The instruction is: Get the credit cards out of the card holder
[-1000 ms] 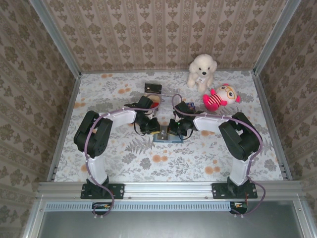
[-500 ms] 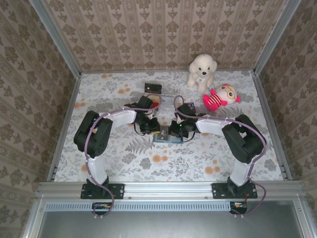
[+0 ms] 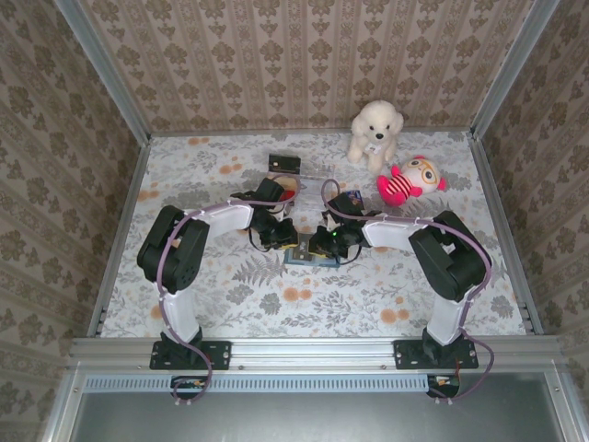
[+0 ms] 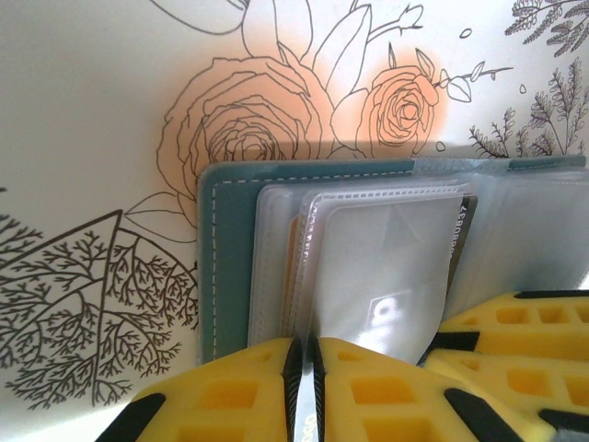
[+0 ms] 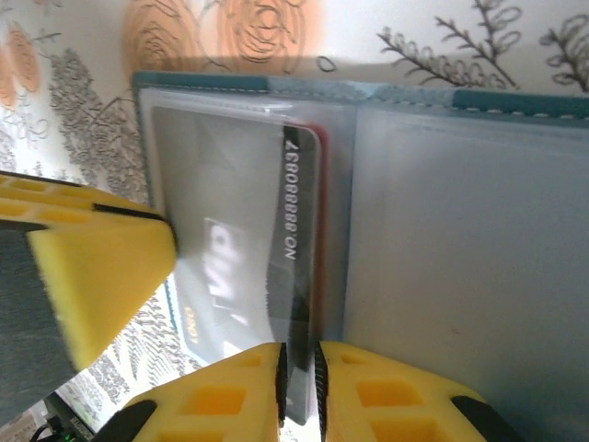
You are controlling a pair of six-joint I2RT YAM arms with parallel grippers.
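Right wrist: right pincer, now shifted leftward, nips dark card; left pincer clamps card holder

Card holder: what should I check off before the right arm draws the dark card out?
1. Card holder lies open, sleeves up: ok.
2. Left gripper pinches the edge of a clear sleeve: ok.
3. Right gripper straddles an edge of the dark card: ok.
4. Right gripper clamped firmly on it: cannot tell.
5. Red card behind it will not drag along: cannot tell.
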